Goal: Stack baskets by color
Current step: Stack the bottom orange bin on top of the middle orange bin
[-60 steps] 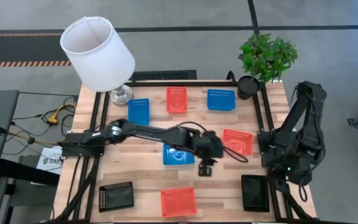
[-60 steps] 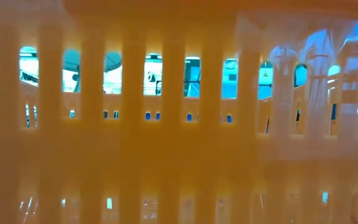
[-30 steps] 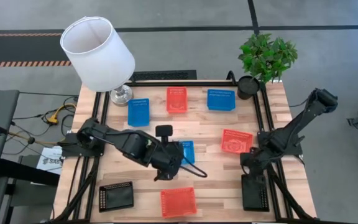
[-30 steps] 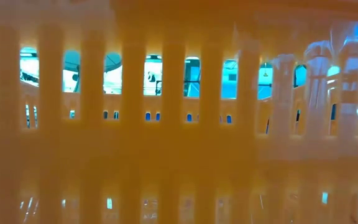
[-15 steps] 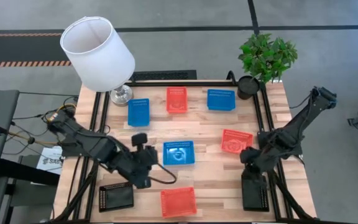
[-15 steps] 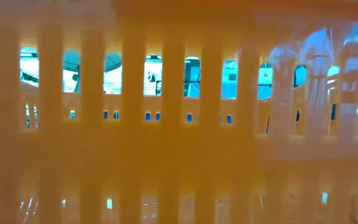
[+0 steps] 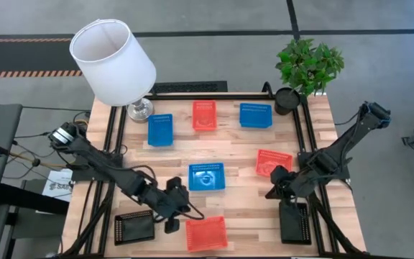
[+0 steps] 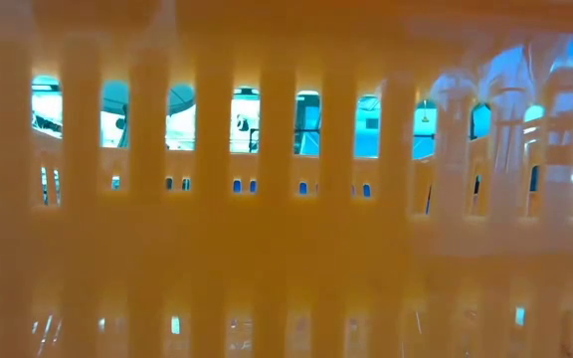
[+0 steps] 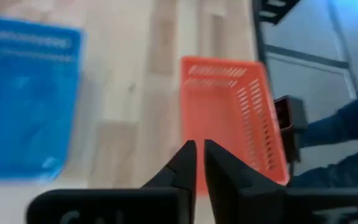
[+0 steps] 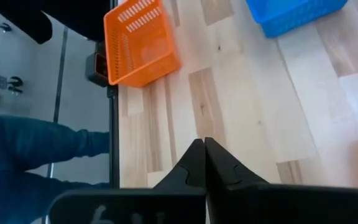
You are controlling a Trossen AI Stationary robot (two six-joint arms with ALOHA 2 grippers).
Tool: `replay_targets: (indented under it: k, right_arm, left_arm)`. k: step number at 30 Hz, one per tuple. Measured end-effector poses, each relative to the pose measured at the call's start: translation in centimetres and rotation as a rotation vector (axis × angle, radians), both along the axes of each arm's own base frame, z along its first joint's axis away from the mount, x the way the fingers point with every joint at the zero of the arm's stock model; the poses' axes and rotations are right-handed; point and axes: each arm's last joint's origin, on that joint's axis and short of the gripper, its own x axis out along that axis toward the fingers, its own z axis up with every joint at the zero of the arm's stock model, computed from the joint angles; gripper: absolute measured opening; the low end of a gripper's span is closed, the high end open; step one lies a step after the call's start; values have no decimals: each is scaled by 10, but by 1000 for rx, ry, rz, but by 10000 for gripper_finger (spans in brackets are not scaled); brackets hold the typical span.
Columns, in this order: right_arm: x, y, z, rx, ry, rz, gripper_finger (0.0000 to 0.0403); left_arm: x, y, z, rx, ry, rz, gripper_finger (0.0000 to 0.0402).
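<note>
Eight baskets lie flat on the wooden table in the high view: blue ones [image 7: 159, 129], [image 7: 255, 115], [image 7: 207, 177]; red ones [image 7: 204, 115], [image 7: 273, 163], [image 7: 206, 234]; black ones [image 7: 134, 227], [image 7: 295, 223]. My left gripper [image 7: 171, 224] hangs at the near red basket's left end, between it and the left black basket. Its fingers [image 9: 199, 163] are shut to a thin slit and empty, with that red basket [image 9: 229, 118] just ahead. My right gripper [image 7: 273, 189] is shut [image 10: 204, 155] and empty above bare wood, near the right red basket.
A white lamp [image 7: 115, 61] and a potted plant [image 7: 309, 65] stand at the table's far corners. The near red basket's slotted wall [image 8: 267, 249] fills the low view. A person's blue trouser legs [image 10: 42, 146] stand just past the table's near edge.
My left gripper has swung from the table's middle, by the middle blue basket, toward the near-left and sunk to the near red basket's left end, tipping further down. My right gripper has moved left over the right black basket and turned toward the table's left.
</note>
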Motion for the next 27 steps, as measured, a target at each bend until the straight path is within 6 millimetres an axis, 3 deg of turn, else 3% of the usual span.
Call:
replay_targets:
  k: [8, 14, 20, 27]
  right_arm:
    - [-1, 0, 0, 17, 7, -10, 9]
    - [-2, 1, 0, 13, 16, -7, 9]
    - [-3, 0, -1, 5, 26, -6, 9]
    - [-4, -1, -3, -5, 42, -3, 9]
  left_arm:
    - [32, -9, -42, -33, 8, -97, 147]
    - [38, -9, -63, 7, 64, -98, 219]
    - [44, -15, -82, -5, 87, -93, 232]
    - [46, -18, -95, -5, 112, -98, 208]
